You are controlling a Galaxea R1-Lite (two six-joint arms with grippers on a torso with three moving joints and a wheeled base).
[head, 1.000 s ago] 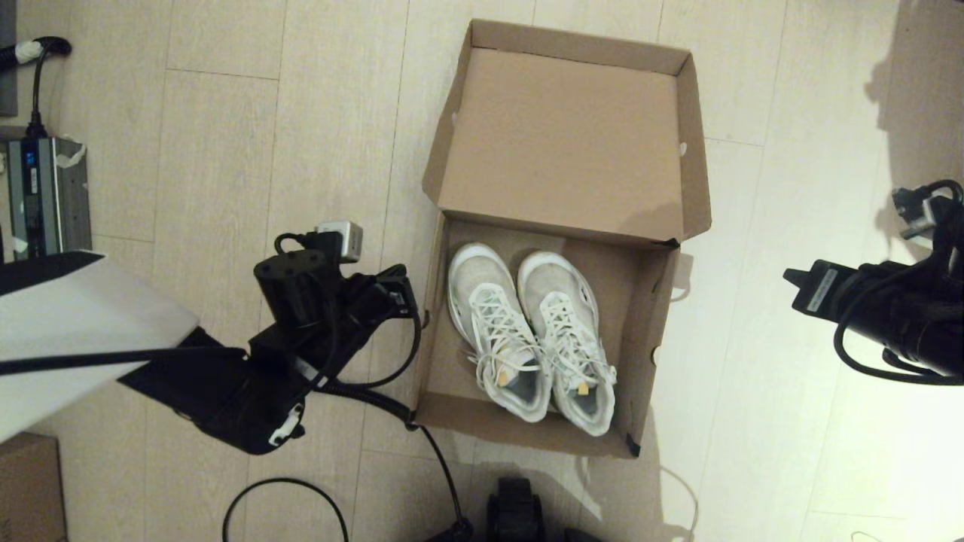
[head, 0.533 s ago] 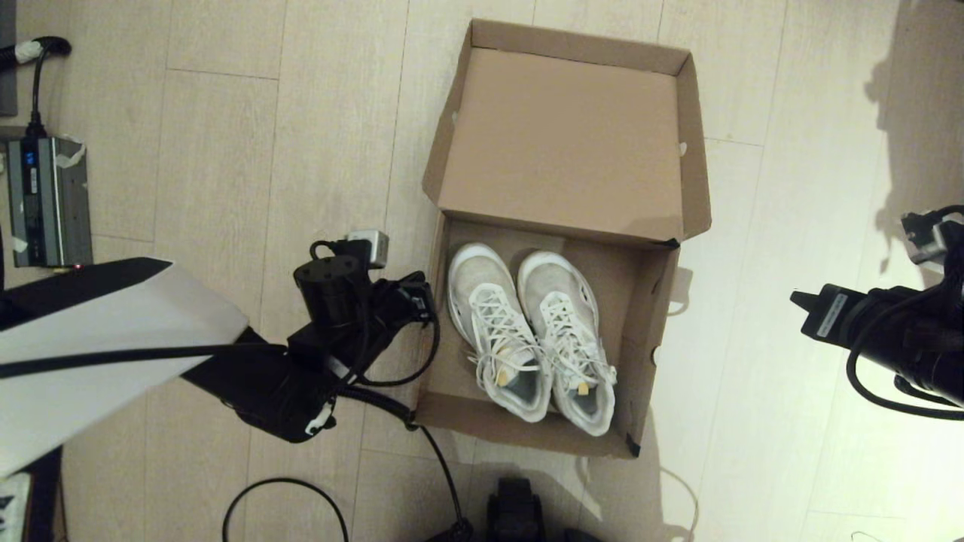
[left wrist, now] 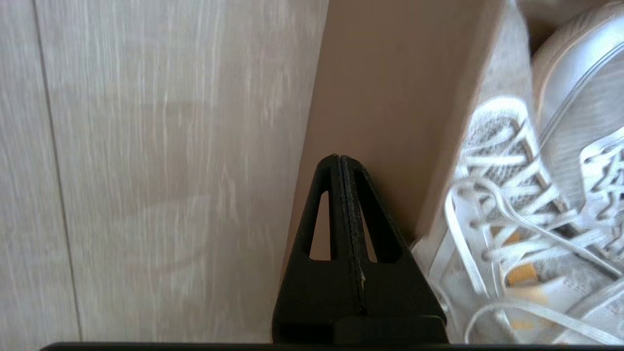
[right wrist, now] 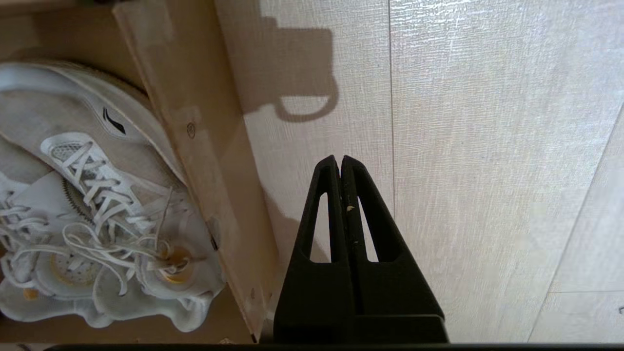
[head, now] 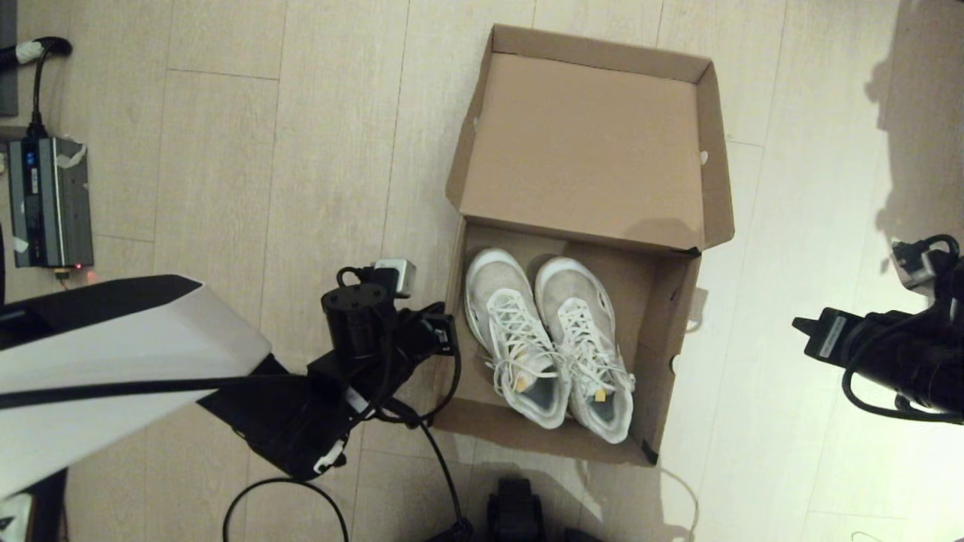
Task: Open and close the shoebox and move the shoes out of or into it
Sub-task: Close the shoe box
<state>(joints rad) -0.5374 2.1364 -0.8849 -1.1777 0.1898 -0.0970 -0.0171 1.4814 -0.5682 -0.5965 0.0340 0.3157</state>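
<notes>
The shoebox [head: 666, 354] lies on the floor with its flap lid [head: 587, 143] folded back and open. Both white shoes [head: 550, 342] sit side by side inside it, toes toward the lid. My left gripper [head: 443, 337] is shut with nothing in it and is up against the outside of the box's left wall. In the left wrist view the gripper's tip [left wrist: 340, 158] rests on that brown wall [left wrist: 390, 97], with the laced shoes [left wrist: 526, 195] just beyond it. My right gripper [head: 800, 325] hangs shut over bare floor, right of the box. Its wrist view shows the gripper [right wrist: 340, 158] apart from the box wall [right wrist: 204, 146].
A grey power unit [head: 47, 202] with a cable stands at the far left. A black cable [head: 286, 489] loops on the floor near the box's front left corner. A dark part of my base [head: 516, 512] sits at the bottom middle. Bare floorboards surround the box.
My left arm has swung right onto the box's left wall. The box, with the shoes in it, has slid a little to the right. The right arm shifted a little toward the front.
</notes>
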